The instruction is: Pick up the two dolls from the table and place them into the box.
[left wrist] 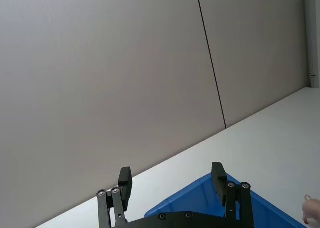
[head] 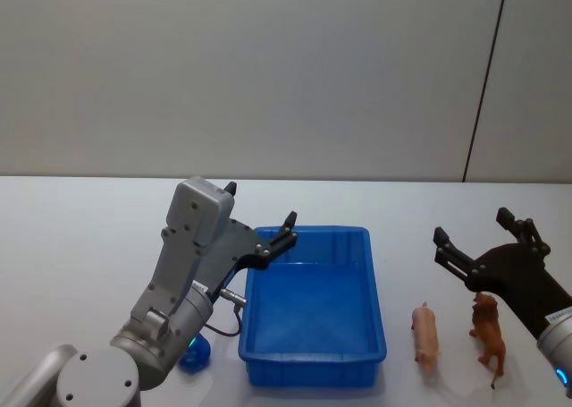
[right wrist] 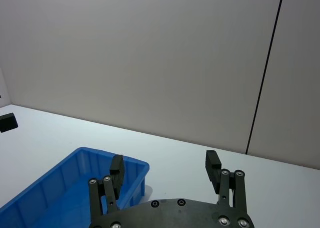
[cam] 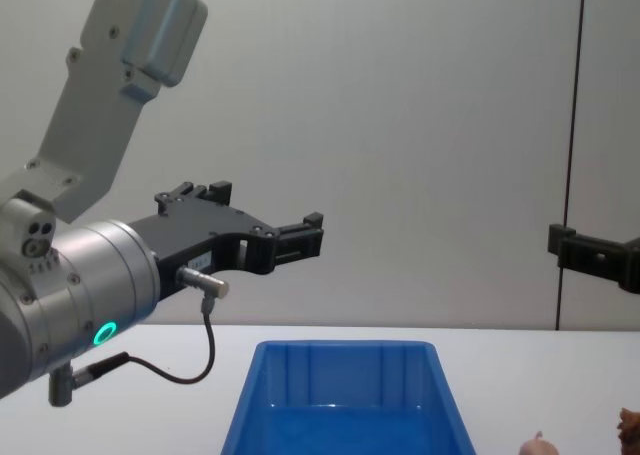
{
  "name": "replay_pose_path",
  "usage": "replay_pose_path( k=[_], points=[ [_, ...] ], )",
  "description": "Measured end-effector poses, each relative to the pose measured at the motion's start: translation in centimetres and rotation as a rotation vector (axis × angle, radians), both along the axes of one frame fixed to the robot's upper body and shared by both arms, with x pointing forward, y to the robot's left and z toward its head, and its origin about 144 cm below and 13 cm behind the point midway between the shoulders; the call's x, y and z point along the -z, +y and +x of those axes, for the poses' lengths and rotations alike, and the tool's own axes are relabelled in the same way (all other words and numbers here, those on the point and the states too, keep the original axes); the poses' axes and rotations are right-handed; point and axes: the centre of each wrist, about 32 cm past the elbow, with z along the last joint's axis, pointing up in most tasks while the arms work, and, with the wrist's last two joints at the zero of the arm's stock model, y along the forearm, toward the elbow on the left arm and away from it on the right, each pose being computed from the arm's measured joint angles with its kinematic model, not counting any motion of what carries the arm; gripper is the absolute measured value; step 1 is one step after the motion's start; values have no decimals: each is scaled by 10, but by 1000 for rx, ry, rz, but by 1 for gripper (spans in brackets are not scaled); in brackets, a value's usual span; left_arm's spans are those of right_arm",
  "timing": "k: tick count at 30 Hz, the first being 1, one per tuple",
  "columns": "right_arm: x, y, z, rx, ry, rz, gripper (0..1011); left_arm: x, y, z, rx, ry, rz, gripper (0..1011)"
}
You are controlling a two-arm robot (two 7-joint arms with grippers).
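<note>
A: Right hand (head: 472,225): what is it doing?
B: Hanging in the air above the worktop (head: 80,246), fingers spread wide, gripping nothing. The right wrist view is showing the same hand (right wrist: 164,159) with bare space between the fingers.
A: And the dolls, going out from that hand?
B: The brown doll (head: 488,331) is standing just below the hand's base in the head view, nearer the robot than the fingertips, head meeting the palm's edge in the picture. I am not seeing contact. The pink doll (head: 426,333) is lying just beside it, toward the box (head: 313,369), apart from both.
A: Left hand (head: 260,206)?
B: Also gaping and carrying nothing. It is hovering over the box's left far corner. The chest view is putting it (cam: 265,205) well above the rim, and the left wrist view is showing its fingers (left wrist: 171,170) parted over blue plastic.
A: The box itself?
B: Sitting on the worktop between the two arms, the dolls lying outside it on its right.
</note>
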Motion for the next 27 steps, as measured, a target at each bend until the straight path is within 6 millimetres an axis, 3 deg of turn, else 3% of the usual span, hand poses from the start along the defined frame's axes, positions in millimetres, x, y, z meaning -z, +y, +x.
replay_pose_path(
  k=[27],
  points=[
    [1,-3,1,6,17,-5,1001,0,0,0,0,0,0,1001]
  ],
)
